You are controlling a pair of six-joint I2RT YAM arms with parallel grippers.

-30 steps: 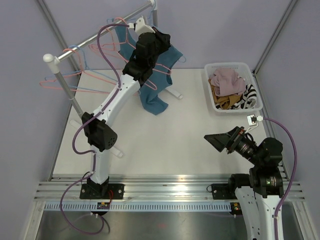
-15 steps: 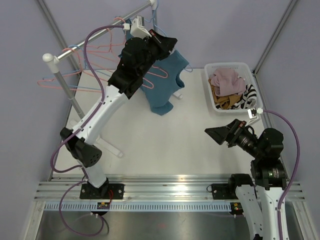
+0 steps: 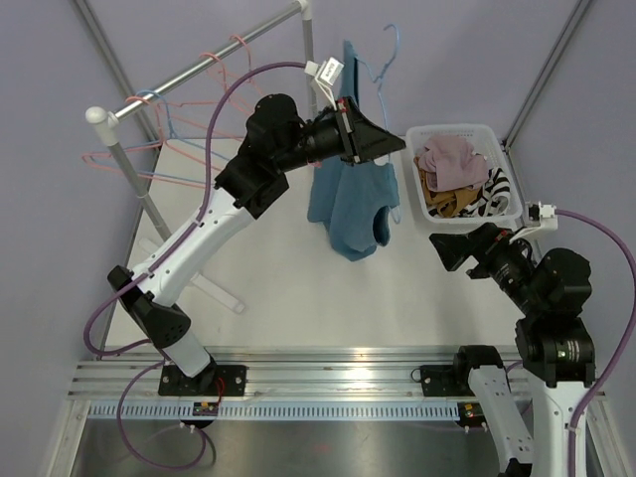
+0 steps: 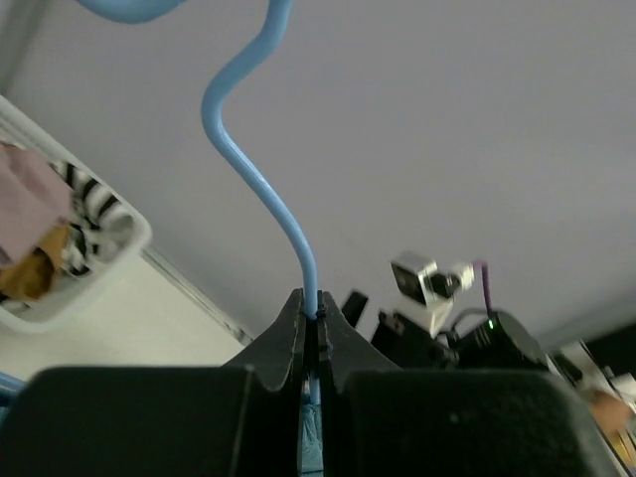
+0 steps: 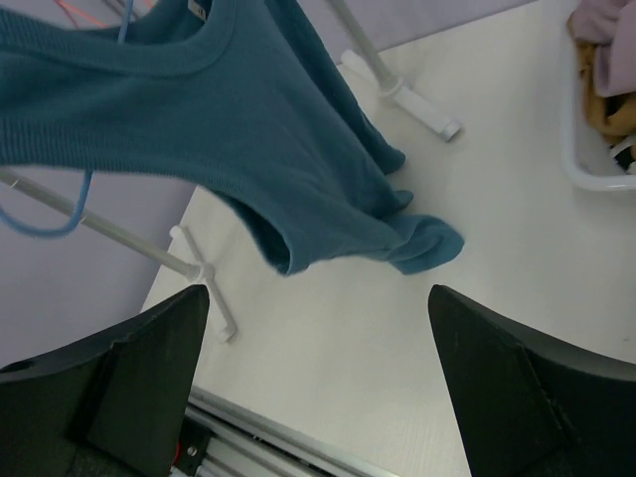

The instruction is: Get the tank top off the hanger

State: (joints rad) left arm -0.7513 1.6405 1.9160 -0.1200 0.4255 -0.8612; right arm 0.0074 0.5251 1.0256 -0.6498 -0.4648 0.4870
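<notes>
Left gripper (image 4: 310, 316) pinches the thin blue wire hanger (image 4: 273, 204) carrying the teal cloth tank top (image 3: 348, 204); right gripper (image 5: 318, 290) gapes wide, empty

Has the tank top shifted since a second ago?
Yes. Hanging from the blue hanger in the left gripper, the tank top has swung right, away from the rack rail toward the white basket.

We can read no text, number or brand anywhere. The only label we find is a small white tag (image 5: 199, 8) at the neckline of the tank top (image 5: 248, 109), up and to the left of the right gripper (image 5: 318, 289). Its print is too small to make out.
</notes>
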